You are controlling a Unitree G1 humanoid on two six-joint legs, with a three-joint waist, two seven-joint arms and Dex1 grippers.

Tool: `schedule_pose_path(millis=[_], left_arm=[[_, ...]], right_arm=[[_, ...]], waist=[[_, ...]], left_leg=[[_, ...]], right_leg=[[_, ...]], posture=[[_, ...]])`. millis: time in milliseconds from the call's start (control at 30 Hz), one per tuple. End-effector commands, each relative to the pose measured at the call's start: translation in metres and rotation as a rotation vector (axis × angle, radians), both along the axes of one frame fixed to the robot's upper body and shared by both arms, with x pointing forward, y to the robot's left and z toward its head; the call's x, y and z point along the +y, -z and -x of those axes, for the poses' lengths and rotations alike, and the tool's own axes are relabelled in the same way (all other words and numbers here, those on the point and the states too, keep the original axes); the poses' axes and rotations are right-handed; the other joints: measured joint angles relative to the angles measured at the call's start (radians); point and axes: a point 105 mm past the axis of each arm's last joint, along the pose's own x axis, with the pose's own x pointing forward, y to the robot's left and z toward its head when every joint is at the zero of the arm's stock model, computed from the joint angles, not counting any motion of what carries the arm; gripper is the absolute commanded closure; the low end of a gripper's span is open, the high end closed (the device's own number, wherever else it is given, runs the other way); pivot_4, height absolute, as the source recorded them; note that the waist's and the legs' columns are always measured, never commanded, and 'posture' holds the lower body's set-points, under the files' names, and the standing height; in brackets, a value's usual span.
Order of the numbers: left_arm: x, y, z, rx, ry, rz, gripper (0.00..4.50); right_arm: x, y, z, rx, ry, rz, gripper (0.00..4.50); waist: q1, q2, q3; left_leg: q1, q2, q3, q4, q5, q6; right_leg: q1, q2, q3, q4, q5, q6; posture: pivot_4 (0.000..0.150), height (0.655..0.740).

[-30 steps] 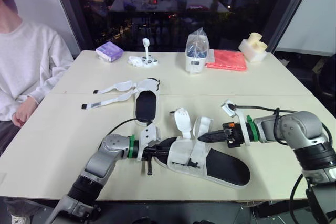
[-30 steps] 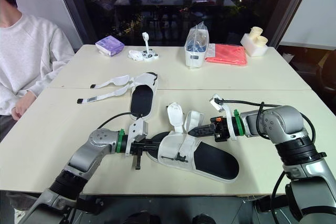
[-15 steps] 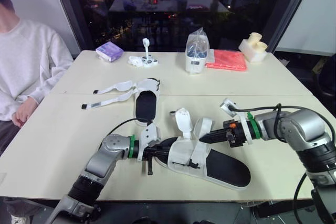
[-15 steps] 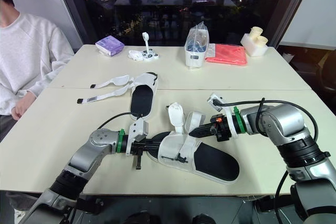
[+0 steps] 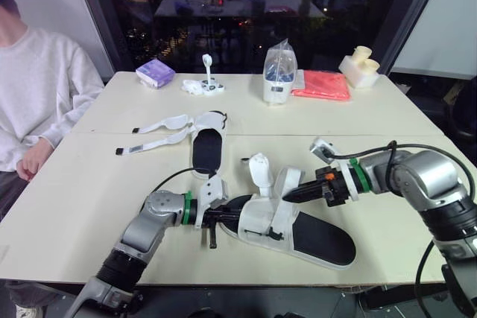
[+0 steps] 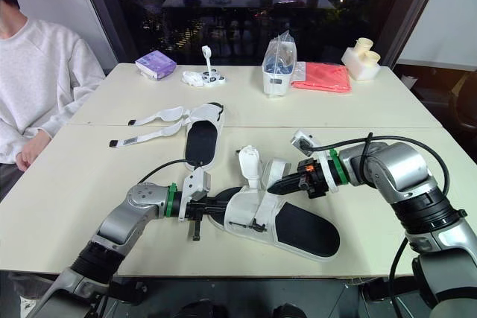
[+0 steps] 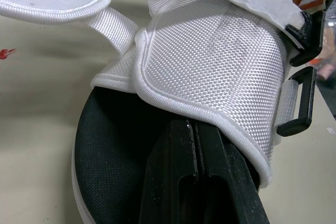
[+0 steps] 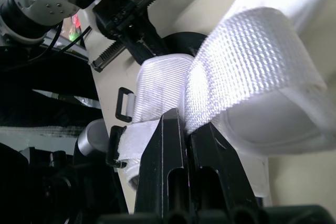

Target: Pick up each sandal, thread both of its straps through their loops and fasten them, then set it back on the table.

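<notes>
The near sandal point(image 5: 317, 234), black-soled with white straps, lies at the front middle of the table point(image 5: 89, 184). My left gripper point(image 5: 222, 217) is shut on the sandal's left end, its fingers lying over the black insole with the tips under the edge of the white upper point(image 7: 210, 51). Black loops point(image 7: 300, 103) hang on the upper's side. My right gripper point(image 5: 288, 196) comes in from the right and is shut on a raised white strap point(image 8: 252, 61) of that sandal. The second sandal point(image 5: 207, 145) lies farther back, with both straps point(image 5: 160, 130) spread loose to its left.
A person in a white sweater point(image 5: 37, 94) sits at the left table edge. Along the far side stand a purple box point(image 5: 155, 73), a small white gadget point(image 5: 205, 86), a bagged container point(image 5: 279, 74), a red cloth point(image 5: 322, 85) and a cream object point(image 5: 360, 65).
The right forearm has lifted slightly, its fingers staying on the strap. The left arm and both sandals have not moved.
</notes>
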Motion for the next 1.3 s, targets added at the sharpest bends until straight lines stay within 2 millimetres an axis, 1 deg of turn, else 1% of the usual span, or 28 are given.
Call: schedule_pose_path(millis=[33,267,300,367,400,433,467,500,567,600,633,700,767,833,900,1000,1033,1167,1233,1300], left_arm=[[-0.004,-0.004,0.002,-0.018,0.015,0.005,4.5],[-0.004,-0.004,0.002,-0.018,0.012,0.009,4.5],[-0.004,-0.004,0.002,-0.017,0.012,0.01,4.5],[-0.004,-0.004,0.003,-0.016,0.013,0.01,4.5],[-0.005,-0.003,0.003,-0.015,0.013,0.011,4.5],[-0.005,-0.003,0.004,-0.014,0.013,0.011,4.5],[-0.005,-0.003,0.004,-0.013,0.013,0.011,4.5],[-0.005,-0.003,0.004,-0.012,0.013,0.012,4.5],[-0.005,-0.003,0.005,-0.01,0.015,0.011,4.5],[-0.005,-0.003,0.005,-0.01,0.015,0.011,4.5],[-0.005,-0.003,0.005,-0.01,0.015,0.011,4.5],[-0.005,-0.002,0.005,-0.01,0.014,0.011,4.5],[-0.005,-0.002,0.004,-0.01,0.014,0.011,4.5],[-0.006,-0.002,0.003,-0.011,0.015,0.012,4.5],[-0.007,-0.002,0.003,-0.011,0.018,0.012,4.5],[-0.008,-0.002,0.003,-0.012,0.024,0.012,4.5],[-0.008,-0.002,0.003,-0.012,0.025,0.012,4.5],[-0.009,-0.003,0.003,-0.012,0.03,0.013,4.5],[-0.01,-0.003,0.002,-0.012,0.031,0.014,4.5],[-0.01,-0.004,0.002,-0.012,0.03,0.015,4.5]], right_arm=[[0.012,-0.006,0.009,-0.044,-0.094,0.01,4.43],[0.021,0.009,0.025,-0.021,-0.174,0.046,4.43],[0.021,0.011,0.028,-0.019,-0.182,0.049,4.2],[0.021,0.013,0.034,-0.017,-0.195,0.051,3.59],[0.02,0.013,0.038,-0.015,-0.198,0.051,3.16],[0.019,0.013,0.041,-0.015,-0.2,0.05,2.62],[0.017,0.011,0.045,-0.017,-0.2,0.048,2.18],[0.015,0.009,0.049,-0.02,-0.2,0.047,1.62],[0.008,0.003,0.06,-0.028,-0.196,0.053,0.69],[0.005,0.001,0.066,-0.03,-0.194,0.056,0.14],[0.003,-0.001,0.069,-0.031,-0.192,0.058,0.06],[-0.003,-0.006,0.082,-0.022,-0.172,0.052,0.06],[-0.008,-0.006,0.092,-0.001,-0.133,0.043,0.06],[-0.009,0.0,0.098,0.032,-0.077,0.018,0.06],[-0.008,0.011,0.103,0.06,-0.024,0.001,0.06],[-0.001,0.028,0.109,0.101,0.036,-0.035,0.06],[0.002,0.034,0.108,0.101,0.059,-0.041,0.06],[0.008,0.053,0.095,0.099,0.186,-0.065,0.06],[0.012,0.057,0.088,0.102,0.232,-0.098,0.06],[0.018,0.056,0.083,0.102,0.257,-0.134,0.06]], waist=[[0.0,0.0,0.0],[0.001,0.0,0.0],[0.001,0.0,0.0],[0.001,0.0,0.0],[0.001,0.0,0.0],[0.001,0.0,0.0],[0.002,0.0,0.0],[0.002,0.0,0.0],[0.005,0.0,0.0],[0.004,0.0,0.0],[0.003,0.0,0.0],[0.004,0.0,0.0],[0.003,0.0,0.0],[0.003,0.0,0.0],[0.004,-0.001,0.0],[0.004,0.0,0.0],[0.004,0.0,0.0],[0.004,0.0,0.0],[0.004,0.0,0.0],[0.002,0.0,0.0]], left_leg=[[0.0,0.0,0.0,0.0,0.0,0.0],[0.0,0.0,0.0,0.0,0.0,0.0],[0.0,0.0,0.0,0.0,0.0,0.0],[0.0,0.0,0.0,0.0,0.0,0.0],[0.0,0.0,0.0,0.0,0.0,0.0],[0.0,0.0,0.0,0.0,0.0,0.0],[0.0,0.0,0.0,0.0,0.0,0.0],[0.0,0.0,0.0,0.0,0.0,0.0],[0.0,0.0,0.0,0.0,0.0,0.0],[0.0,0.0,-0.001,0.0,0.0,0.0],[0.0,0.0,-0.001,0.0,0.0,0.0],[0.0,0.0,-0.001,0.0,0.0,0.0],[0.0,0.0,-0.002,0.0,0.0,0.0],[0.0,0.0,-0.002,-0.001,0.0,0.0],[0.0,0.0,-0.002,0.0,0.0,0.0],[0.0,0.0,-0.003,-0.001,-0.001,0.0],[0.0,0.0,-0.003,-0.001,-0.001,0.0],[0.0,0.0,-0.003,-0.001,-0.001,0.0],[0.0,-0.001,-0.003,-0.001,0.0,0.0],[0.0,-0.001,-0.003,-0.001,0.0,0.0]], right_leg=[[0.0,0.0,0.0,0.0,0.0,0.0],[0.0,0.0,0.0,0.0,0.0,0.0],[0.0,0.0,0.0,0.0,0.0,0.0],[0.0,-0.001,0.0,0.0,0.0,0.0],[0.0,-0.001,0.0,0.0,0.0,0.0],[0.0,-0.001,0.0,0.0,0.0,0.0],[0.0,-0.001,0.0,0.0,0.0,0.0],[0.0,-0.001,0.0,0.0,0.0,0.0],[0.0,-0.001,0.0,-0.001,0.0,0.0],[0.001,-0.002,-0.001,-0.001,0.0,0.0],[0.001,-0.002,-0.001,-0.001,0.0,0.0],[0.001,-0.002,0.0,-0.002,0.0,0.0],[0.001,-0.002,-0.001,-0.002,0.0,0.0],[0.002,-0.002,-0.001,-0.002,0.0,0.0],[0.002,-0.003,-0.001,-0.002,0.0,0.0],[0.002,-0.003,-0.001,-0.002,0.0,0.0],[0.002,-0.003,-0.001,-0.002,0.0,0.0],[0.002,-0.003,-0.001,-0.002,0.0,0.0],[0.002,-0.002,-0.001,-0.001,0.0,0.0],[0.002,-0.001,-0.001,-0.001,0.0,0.0]], posture=[[0.15,0.74],[0.15,0.74],[0.15,0.74],[0.15,0.74],[0.15,0.74],[0.15,0.74],[0.15,0.74],[0.15,0.74],[0.15,0.74],[0.15,0.74],[0.15,0.74],[0.15,0.74],[0.15,0.74],[0.15,0.74],[0.15,0.74],[0.15,0.74],[0.15,0.74],[0.15,0.74],[0.15,0.74],[0.15,0.74]])
